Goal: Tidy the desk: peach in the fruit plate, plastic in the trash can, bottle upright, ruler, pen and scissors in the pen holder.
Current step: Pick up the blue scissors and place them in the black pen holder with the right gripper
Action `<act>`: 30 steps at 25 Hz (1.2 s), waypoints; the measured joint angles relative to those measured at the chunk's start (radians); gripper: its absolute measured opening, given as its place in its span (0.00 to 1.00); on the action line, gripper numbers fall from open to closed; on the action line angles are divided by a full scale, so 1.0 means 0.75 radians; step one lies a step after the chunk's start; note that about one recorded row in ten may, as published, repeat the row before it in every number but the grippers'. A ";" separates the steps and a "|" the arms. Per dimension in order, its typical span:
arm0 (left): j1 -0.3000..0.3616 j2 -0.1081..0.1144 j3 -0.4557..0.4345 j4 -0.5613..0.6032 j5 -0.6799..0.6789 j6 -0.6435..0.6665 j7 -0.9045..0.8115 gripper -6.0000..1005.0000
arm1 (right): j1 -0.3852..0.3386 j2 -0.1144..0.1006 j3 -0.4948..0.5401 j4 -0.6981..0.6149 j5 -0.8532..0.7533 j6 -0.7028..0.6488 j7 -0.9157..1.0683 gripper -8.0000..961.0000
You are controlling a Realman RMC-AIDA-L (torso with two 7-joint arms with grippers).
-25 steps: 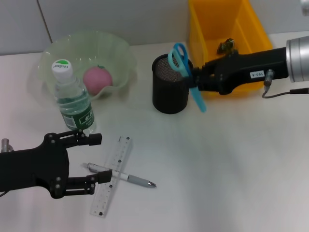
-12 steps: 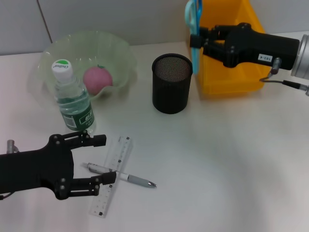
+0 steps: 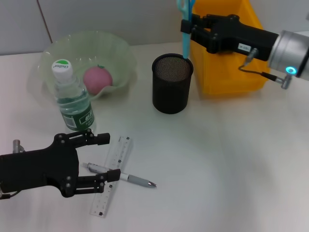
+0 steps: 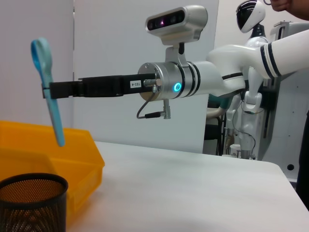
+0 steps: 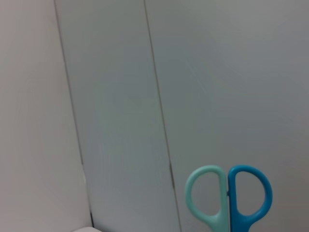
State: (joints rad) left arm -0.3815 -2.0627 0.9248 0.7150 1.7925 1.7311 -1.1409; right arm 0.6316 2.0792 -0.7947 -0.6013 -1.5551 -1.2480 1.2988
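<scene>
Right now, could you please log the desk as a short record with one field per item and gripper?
scissors: held blades-down above the pen holder, not yet inside
right gripper: shut on the scissors
left gripper: open, around the pen and ruler end
pen: lies across the ruler on the desk
peach: in fruit plate
bottle: upright
trash can: behind the pen holder

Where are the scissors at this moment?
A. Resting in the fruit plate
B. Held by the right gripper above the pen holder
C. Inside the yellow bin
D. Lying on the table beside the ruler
B: the right gripper holds the scissors blade-down, hanging over the rim of the pen holder.
</scene>
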 joint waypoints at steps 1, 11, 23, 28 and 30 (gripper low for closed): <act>0.000 0.000 0.000 0.000 0.000 -0.002 0.002 0.81 | 0.009 0.000 -0.002 0.009 0.000 0.014 0.000 0.24; -0.001 0.001 0.000 -0.002 0.000 -0.004 0.011 0.81 | 0.073 0.002 -0.006 0.146 -0.005 0.136 -0.022 0.24; -0.002 -0.001 0.000 -0.017 0.001 0.003 0.016 0.81 | 0.100 0.009 -0.004 0.262 0.002 0.201 -0.115 0.24; -0.002 0.000 0.000 -0.017 0.001 0.007 0.016 0.81 | 0.128 0.010 -0.005 0.318 0.003 0.242 -0.153 0.26; -0.001 0.001 0.000 -0.017 0.001 0.007 0.016 0.81 | 0.130 0.011 -0.005 0.327 0.003 0.244 -0.165 0.27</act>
State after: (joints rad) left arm -0.3826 -2.0622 0.9250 0.7025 1.7933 1.7365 -1.1287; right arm 0.7292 2.0876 -0.7982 -0.3559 -1.5528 -1.0650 1.1749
